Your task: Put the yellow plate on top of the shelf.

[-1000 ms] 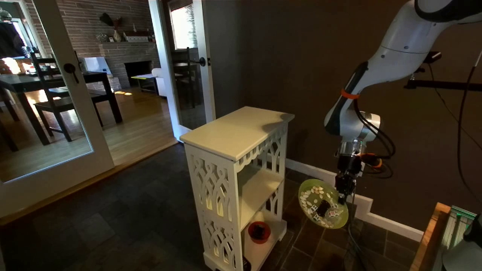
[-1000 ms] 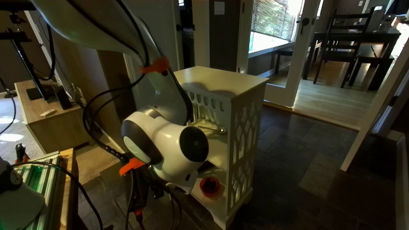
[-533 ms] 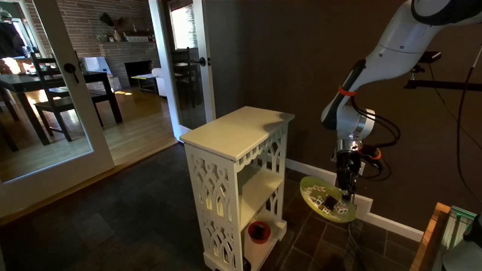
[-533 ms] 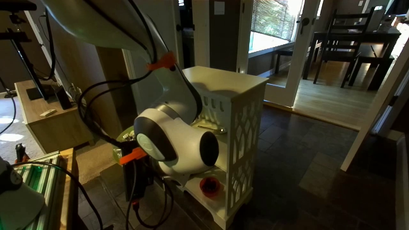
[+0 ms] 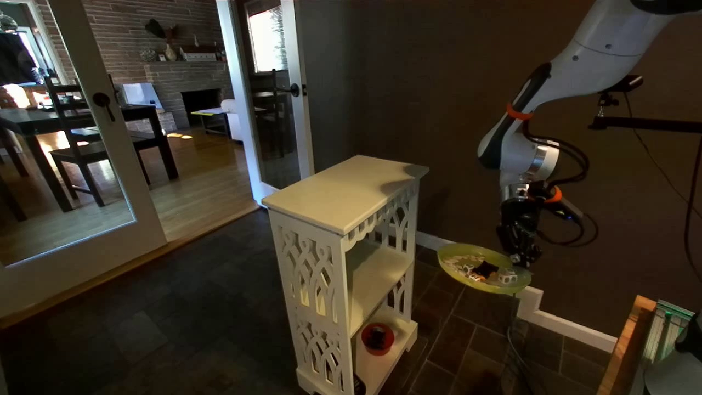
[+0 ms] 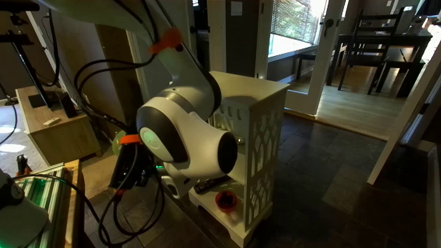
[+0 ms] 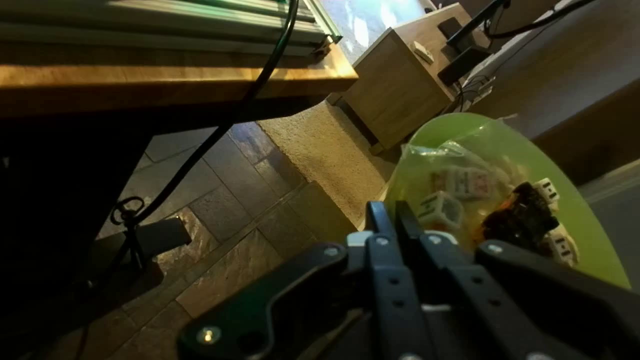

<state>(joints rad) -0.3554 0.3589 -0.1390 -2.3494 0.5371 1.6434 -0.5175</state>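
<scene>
The yellow plate (image 5: 496, 255), a shallow yellow-green dish, hangs in the air, nearly level with a slight tilt. On it lie white dice-like cubes, small pale pieces and a dark lump. In the wrist view the fingers of my gripper (image 7: 390, 205) pinch the near rim of the plate (image 7: 584, 212). An exterior view shows only a sliver of the plate (image 6: 117, 144) behind the arm. The white shelf (image 5: 351, 189) stands apart from plate and gripper, its flat top bare. Part of the shelf (image 6: 255, 86) is hidden by my arm in an exterior view.
A red bowl (image 5: 377, 338) sits on the shelf's lowest tier, near a dark object (image 6: 208, 185). Close to the arm's base is a wooden table edge (image 7: 175, 82). The brown wall (image 5: 439, 109) rises behind, and cables (image 6: 103, 210) loop below the wrist.
The plate has turned from steeply tilted to nearly level. It has risen and shifted away from the shelf together with my gripper and wrist; the grip on its rim looks unchanged.
</scene>
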